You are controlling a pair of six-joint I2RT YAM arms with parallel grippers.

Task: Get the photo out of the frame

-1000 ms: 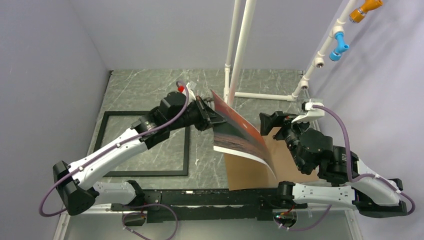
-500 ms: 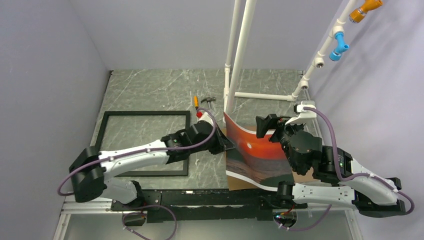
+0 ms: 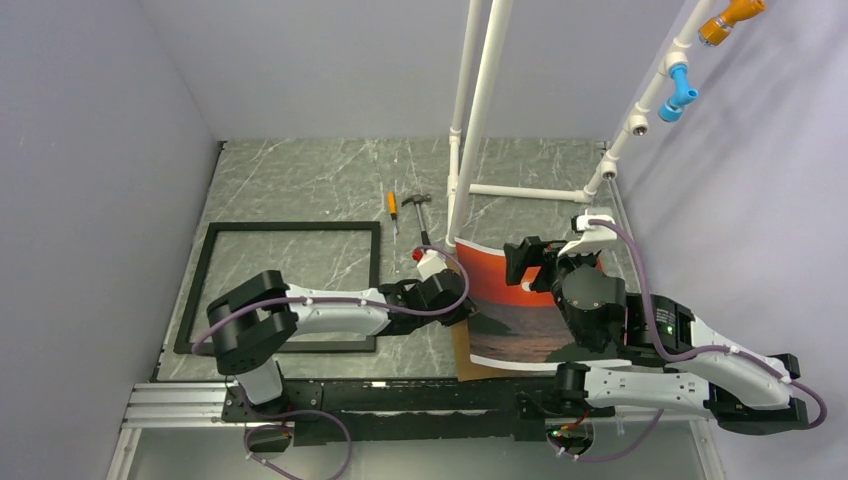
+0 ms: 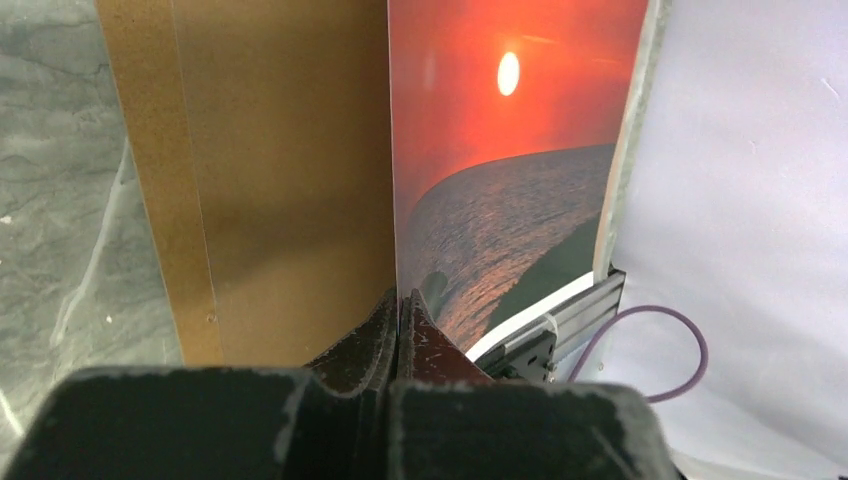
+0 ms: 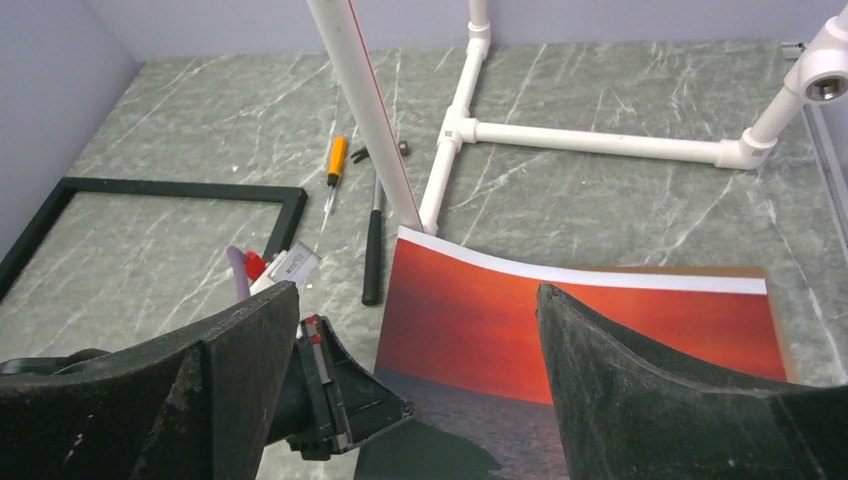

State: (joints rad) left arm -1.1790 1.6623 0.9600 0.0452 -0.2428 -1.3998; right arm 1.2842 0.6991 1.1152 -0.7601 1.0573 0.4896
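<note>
Currently, left gripper [image 4: 398, 302] pinches the photo [image 4: 500, 180] at its edge; right gripper [image 5: 415, 295] gapes.

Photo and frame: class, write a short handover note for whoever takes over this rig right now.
Left fingers shut on the photo's edge.
Right fingers open above the photo, holding nothing.
Photo lies face up on a brown board, beside the empty frame on the table.
Done: photo is out of the frame.
Left to do: probably just release it and withdraw.
</note>
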